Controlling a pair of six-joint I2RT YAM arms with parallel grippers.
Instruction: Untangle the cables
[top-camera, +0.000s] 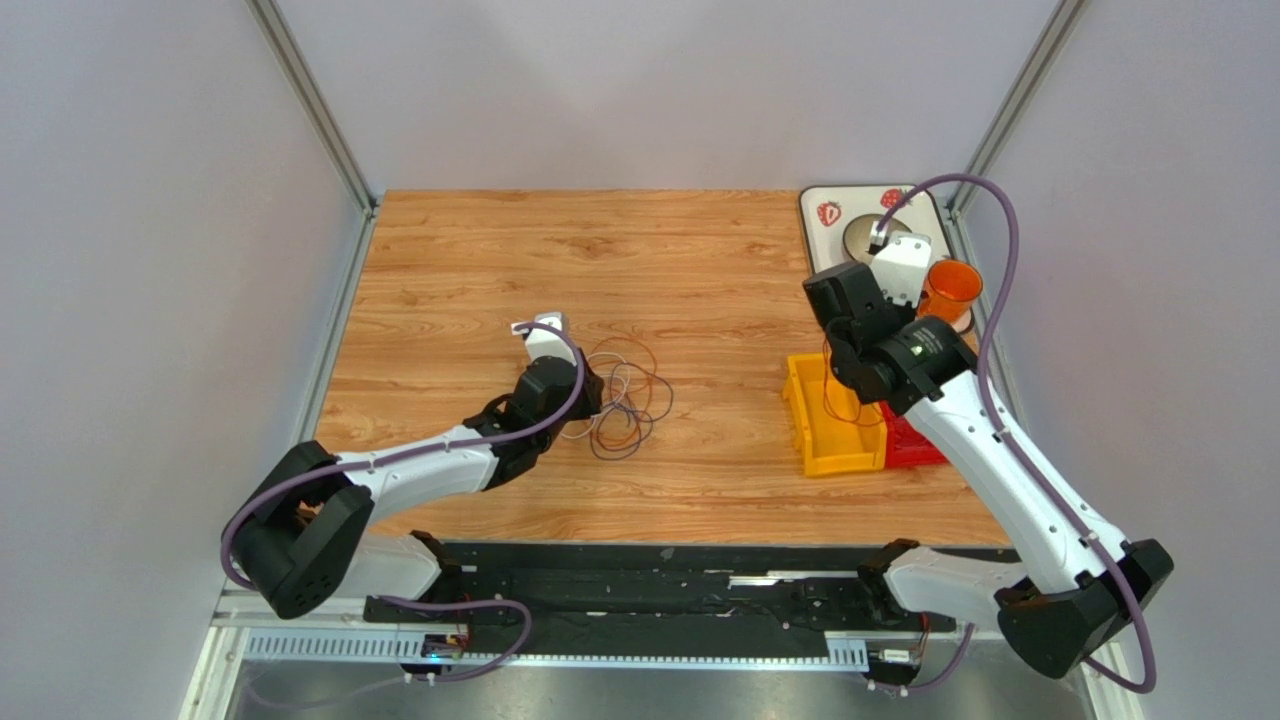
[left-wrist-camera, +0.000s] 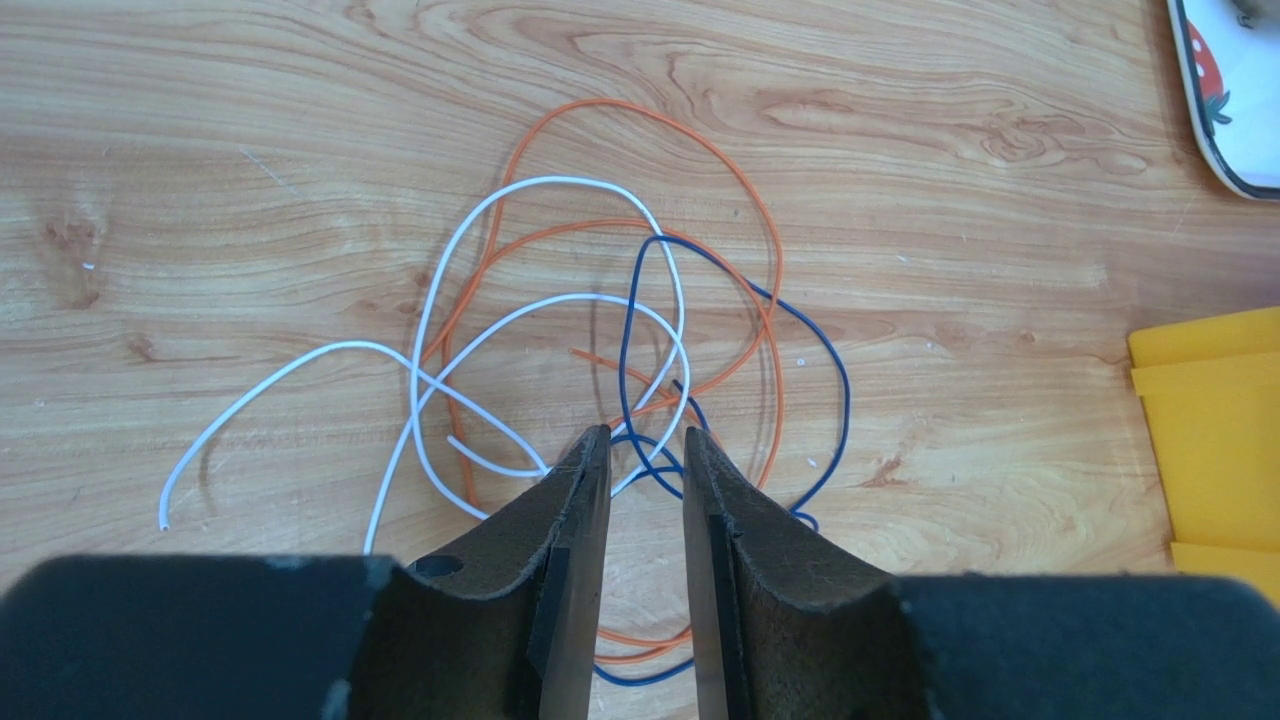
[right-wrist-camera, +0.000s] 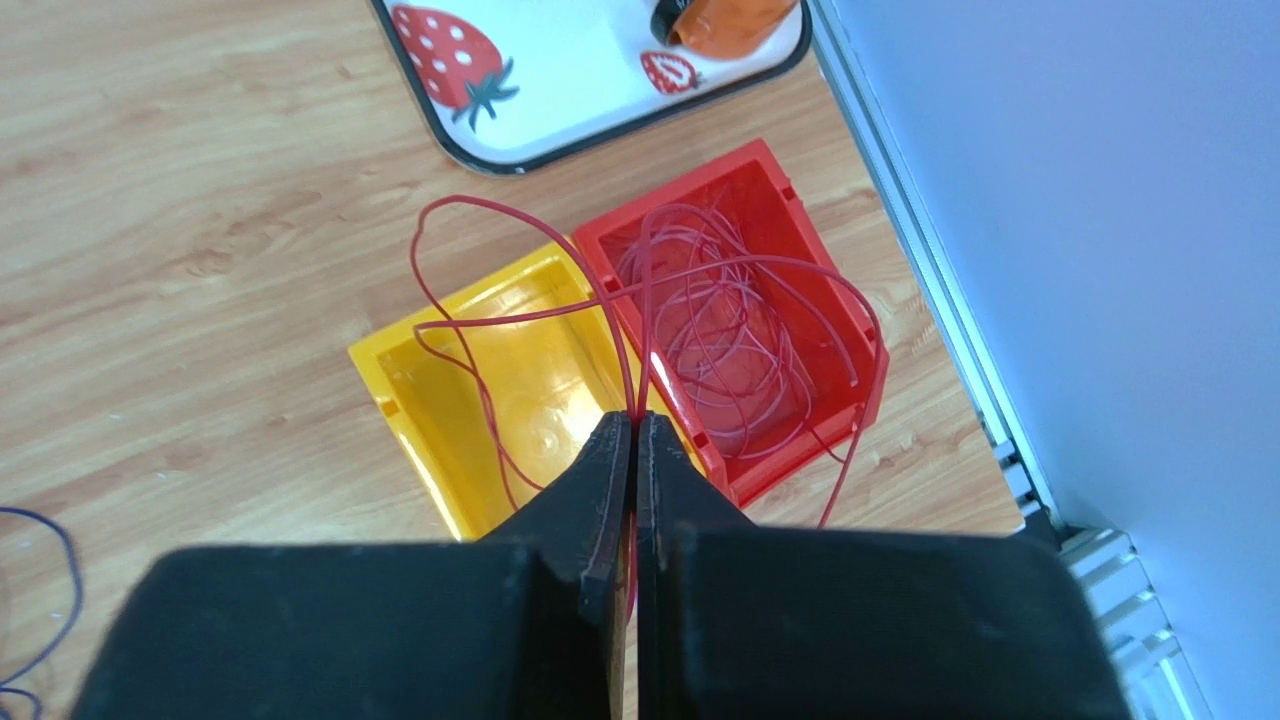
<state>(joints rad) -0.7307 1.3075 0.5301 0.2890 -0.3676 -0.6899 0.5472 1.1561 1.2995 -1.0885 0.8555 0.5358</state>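
The cables (top-camera: 624, 402) lay tangled at centre of the top view: white, orange, blue. Left gripper (left-wrist-camera: 646, 443) hovered over them, fingers narrowly parted. Right gripper (right-wrist-camera: 631, 428) pinched a red cable (right-wrist-camera: 706, 323) above the red bin (right-wrist-camera: 796, 443), right of frame. Next, probably: release, then isolate one strand.

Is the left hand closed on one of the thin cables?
No, the fingers of the left hand stand apart, and the wooden table and a blue cable show in the gap between them.
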